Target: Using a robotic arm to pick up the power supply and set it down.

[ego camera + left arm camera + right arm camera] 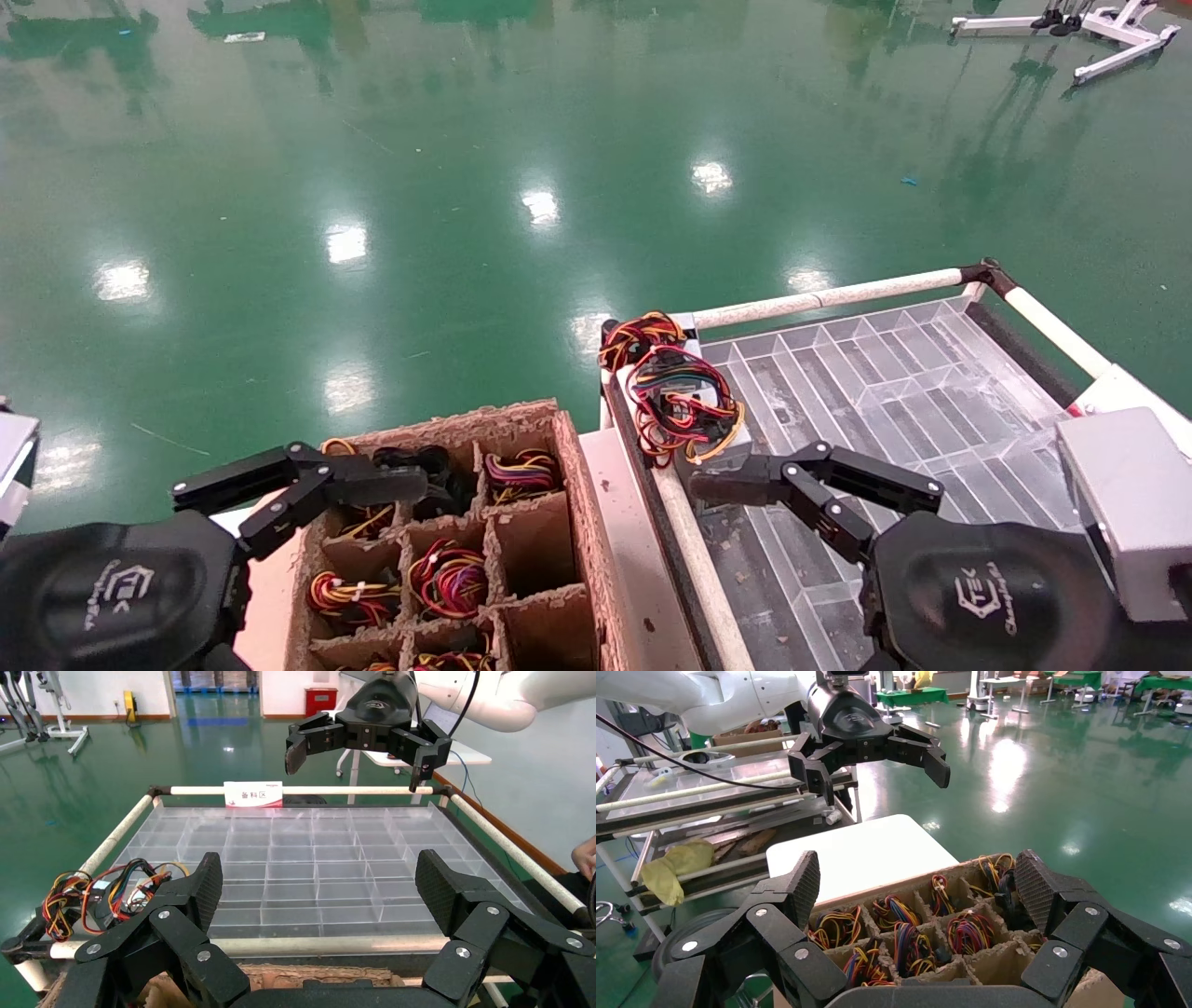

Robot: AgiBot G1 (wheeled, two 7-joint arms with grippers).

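**Stock at hand, left to right**

1. My left gripper (321, 494): black linkage fingers spread wide apart, nothing between them. It hangs over the far left part of the cardboard divider box (568, 503).

2. Cardboard divider box: brown, split into cells. Several cells hold bundles of red, yellow, orange and black wires (447, 578); at least two cells on its right side show bare cardboard.

3. White surface (859, 855) under and beside the box, with a pale strip showing between the box and the tray.

4. The power supply (684, 403): rests at the far left corner of the clear tray (894, 373), against the tray's white rail (829, 298). Its coloured wires lie coiled on top and spill over the corner.

5. My right gripper (745, 485): fingers spread, holding nothing. It hangs over the tray just beside the power supply, not touching it.

6. Clear tray: transparent grid of compartments. A small red-and-white label (253, 794) stands on the rail opposite the box.
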